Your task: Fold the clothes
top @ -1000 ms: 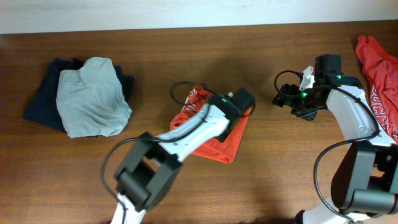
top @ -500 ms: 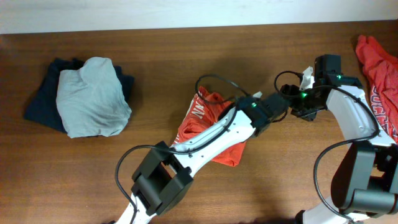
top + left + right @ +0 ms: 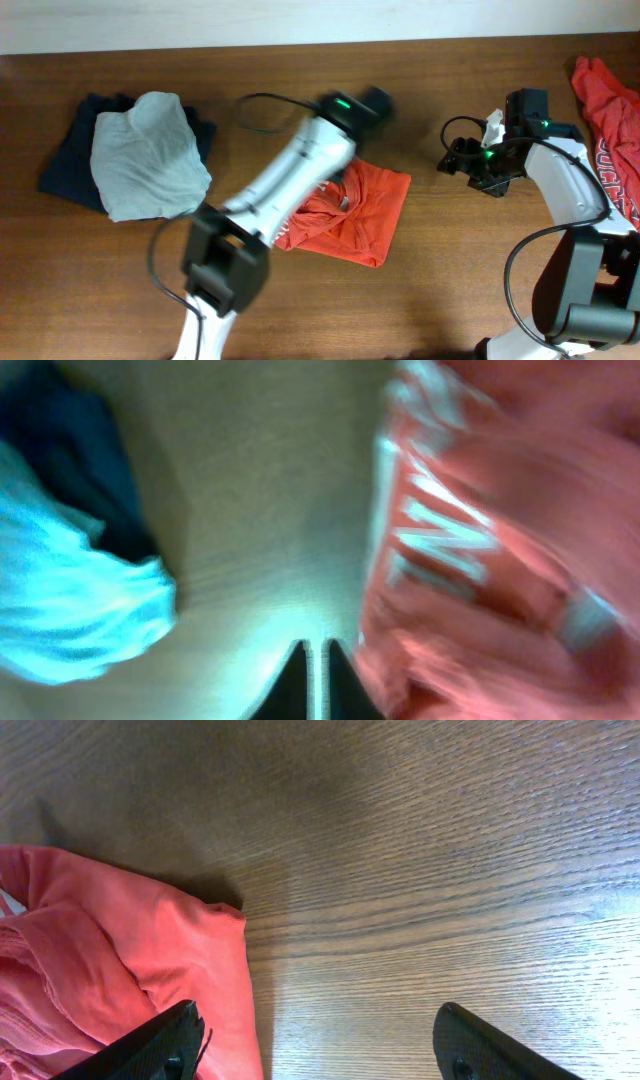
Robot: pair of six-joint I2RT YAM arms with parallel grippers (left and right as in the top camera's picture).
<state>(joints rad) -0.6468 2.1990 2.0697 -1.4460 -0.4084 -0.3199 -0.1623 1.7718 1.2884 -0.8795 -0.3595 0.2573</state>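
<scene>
two shirts: centre shirt (image 3: 355, 215) lies mid-worktop, rumpled and partly doubled over, white lettering showing; second shirt (image 3: 608, 110) is bunched at the far right edge, not folded.
worktop (image 3: 450, 285): brown wood; grey garment (image 3: 150, 155) sits on navy garment (image 3: 62, 172) at far left, well apart from both shirts.
left jaws: shut to a thin slit, nothing in it; over bare wood betw. the lettered edge and the grey/navy pile. wrist view v. blurred.
left arm (image 3: 300, 180): motion-blurred, crosses the centre shirt's left part.
right jaws: wide open, empty; low over bare wood just beside a red corner, prob. the centre shirt's.
step (judged): mid-fold on centre shirt, no cloth gripped; task approx early.
risk 1: fast left arm over loose cloth could snag a ridge and drag the fold open.
risk 2: shut jaws pushing, not pinching, could skid the shirt across the wood.
risk 3: a pinch on the rumpled part may catch one layer only, giving a skewed fold.
risk 4: both arms close at the centre, so a clash is poss.
</scene>
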